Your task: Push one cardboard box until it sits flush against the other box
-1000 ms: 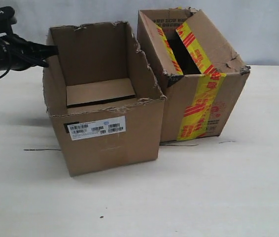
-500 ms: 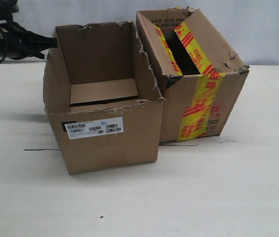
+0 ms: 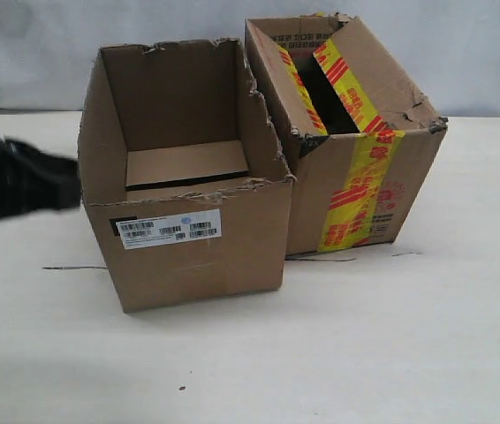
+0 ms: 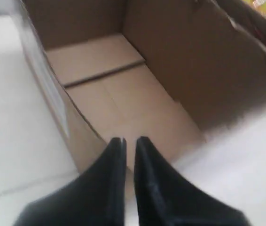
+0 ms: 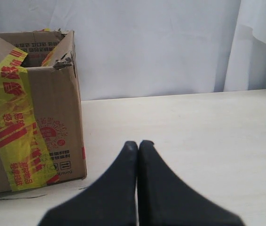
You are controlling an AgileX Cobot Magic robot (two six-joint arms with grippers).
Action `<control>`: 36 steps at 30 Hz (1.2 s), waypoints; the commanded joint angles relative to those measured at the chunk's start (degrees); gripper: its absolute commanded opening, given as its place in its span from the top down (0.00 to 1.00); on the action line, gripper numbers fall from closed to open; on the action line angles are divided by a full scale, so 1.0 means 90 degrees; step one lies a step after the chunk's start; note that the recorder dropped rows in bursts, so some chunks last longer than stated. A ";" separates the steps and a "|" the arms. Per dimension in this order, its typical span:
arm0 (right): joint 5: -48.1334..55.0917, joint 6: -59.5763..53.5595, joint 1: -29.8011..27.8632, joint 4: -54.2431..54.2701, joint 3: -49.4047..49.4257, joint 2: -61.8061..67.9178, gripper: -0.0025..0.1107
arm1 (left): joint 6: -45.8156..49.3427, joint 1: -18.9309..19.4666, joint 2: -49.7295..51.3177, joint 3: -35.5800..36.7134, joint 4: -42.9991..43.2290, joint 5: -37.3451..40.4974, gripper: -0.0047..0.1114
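Note:
The plain cardboard box, open-topped with a ragged rim and a white barcode label, stands left of centre. Its right wall leans against the near corner of the other box, which carries a yellow tape strip with red marks. My left gripper, blurred, is just outside the plain box's left wall at mid-height. In the left wrist view the gripper is shut and empty, above that box's rim. My right gripper is shut and empty, low over the table beside the taped box.
Pale tabletop runs in front of both boxes and to the right. A white cloth backdrop hangs behind the table. Thin dark scraps lie on the table by the plain box's left foot.
My left arm has dropped from the plain box's upper left rim to mid-height beside its left wall. The plain box turned slightly early on, then stayed still.

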 commanded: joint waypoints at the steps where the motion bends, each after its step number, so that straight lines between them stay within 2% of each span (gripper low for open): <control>1: -0.0018 0.0007 -0.0047 0.0016 0.0034 -0.0025 0.98 | -0.0034 -0.1149 -0.0108 0.1028 -0.0432 -0.0376 0.96; 3: -0.0018 0.0007 -0.0047 0.0016 0.0034 -0.0025 0.98 | -0.0034 -0.1482 0.0044 0.1175 -0.0446 -0.0878 0.96; 9: -0.0018 0.0007 -0.0047 0.0016 0.0034 -0.0025 0.98 | -0.0034 -0.1398 0.1338 0.1175 -0.0211 -0.2466 0.96; 14: -0.0018 0.0007 -0.0047 0.0016 0.0034 -0.0025 0.98 | 0.0034 -0.1376 0.1752 0.1175 -0.0211 -0.3341 0.96; 22: -0.0018 0.0007 -0.0047 0.0016 0.0034 -0.0025 0.98 | 0.0401 -0.0900 0.2340 0.0704 -0.0211 -0.3399 0.96; 31: -0.0018 0.0007 -0.0047 0.0016 0.0034 -0.0025 0.98 | 0.0469 -0.0874 0.3141 0.0033 0.0051 -0.3399 0.96; 36: -0.0018 0.0007 -0.0047 0.0016 0.0034 -0.0025 0.98 | 0.0481 -0.0775 0.3250 -0.0011 0.0007 -0.3572 0.96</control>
